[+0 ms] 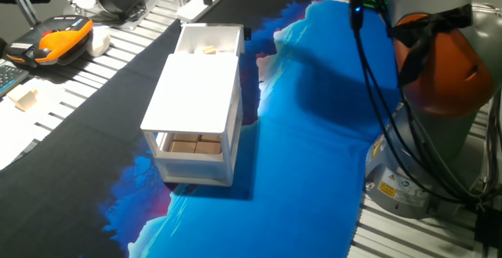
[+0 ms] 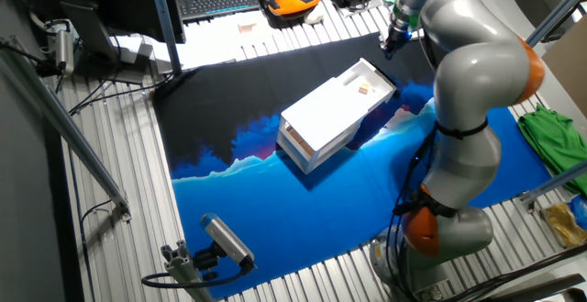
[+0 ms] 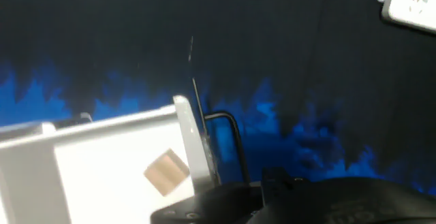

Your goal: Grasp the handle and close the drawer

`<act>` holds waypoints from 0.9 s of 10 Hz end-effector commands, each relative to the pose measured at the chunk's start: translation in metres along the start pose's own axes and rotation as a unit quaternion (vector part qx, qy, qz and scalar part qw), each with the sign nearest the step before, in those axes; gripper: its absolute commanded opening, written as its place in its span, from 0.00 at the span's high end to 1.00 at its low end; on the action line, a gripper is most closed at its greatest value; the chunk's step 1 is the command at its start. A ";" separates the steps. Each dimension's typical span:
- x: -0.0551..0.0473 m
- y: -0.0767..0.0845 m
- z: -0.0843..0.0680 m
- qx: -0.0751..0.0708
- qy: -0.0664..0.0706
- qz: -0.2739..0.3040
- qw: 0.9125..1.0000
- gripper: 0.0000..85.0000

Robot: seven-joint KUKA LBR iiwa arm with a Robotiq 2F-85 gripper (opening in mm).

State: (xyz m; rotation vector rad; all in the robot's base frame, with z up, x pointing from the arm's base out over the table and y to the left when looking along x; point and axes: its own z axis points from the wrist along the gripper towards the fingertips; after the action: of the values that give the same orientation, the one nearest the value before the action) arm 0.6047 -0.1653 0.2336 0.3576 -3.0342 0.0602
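Dark gripper (image 3: 286,200) body fills the bottom of the hand view, its fingertips out of sight, so I cannot tell how wide it stands; just beyond it one thin dark handle (image 3: 228,139) loops off the front of the drawer (image 3: 109,169); one tan block (image 3: 167,171) lies inside the drawer; from one fixed view the drawer (image 1: 208,40) juts open from the far end of one white cabinet (image 1: 196,101) on a black and blue cloth (image 1: 314,132); several tan blocks (image 1: 192,143) sit in the lower tier; one arm (image 2: 468,91) bends over the table
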 end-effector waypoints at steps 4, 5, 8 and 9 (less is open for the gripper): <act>0.002 0.002 0.006 -0.050 -0.018 0.019 0.998 1.00; 0.002 0.002 0.006 -0.048 -0.021 0.016 0.999 1.00; 0.001 0.003 0.007 -0.036 -0.028 -0.003 0.999 1.00; 0.001 0.003 0.007 -0.034 -0.034 -0.016 0.999 1.00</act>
State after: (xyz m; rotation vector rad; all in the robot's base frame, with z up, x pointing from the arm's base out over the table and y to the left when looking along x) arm 0.6025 -0.1633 0.2263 0.4190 -3.0878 -0.0545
